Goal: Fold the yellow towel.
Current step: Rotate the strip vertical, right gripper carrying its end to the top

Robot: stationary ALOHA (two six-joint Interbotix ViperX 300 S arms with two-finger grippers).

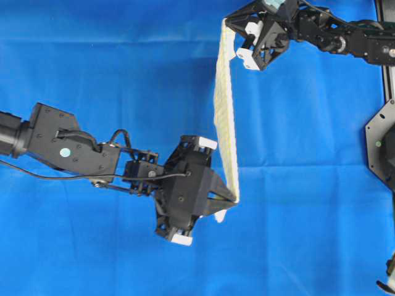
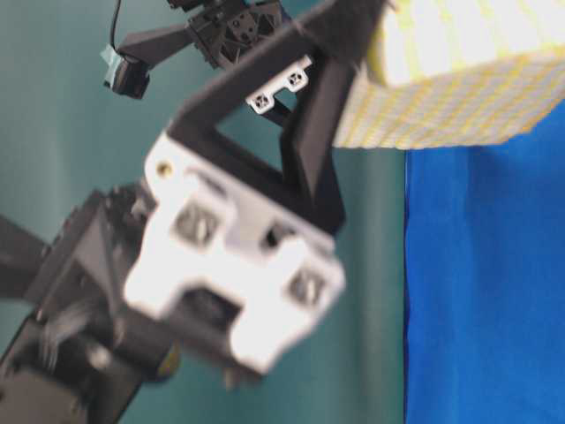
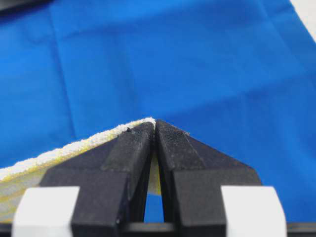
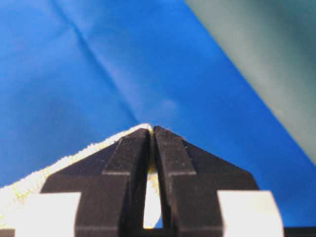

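Hanging taut above the blue sheet (image 1: 92, 61), yellow towel (image 1: 225, 117), left gripper (image 1: 231, 200) fingers clamped on one corner, right gripper (image 1: 229, 28) fingers clamped on another.

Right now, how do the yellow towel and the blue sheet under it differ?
The yellow towel is pale yellow and white in fine checks; the blue sheet is plain blue. The towel is a narrow band stretched in the air between the left tool and the right tool, each shut on a corner; the sheet lies flat, far larger, covering the table. The towel's surface looks nubby in the wrist views; the sheet is smooth with faint creases. Both are thin cloths.
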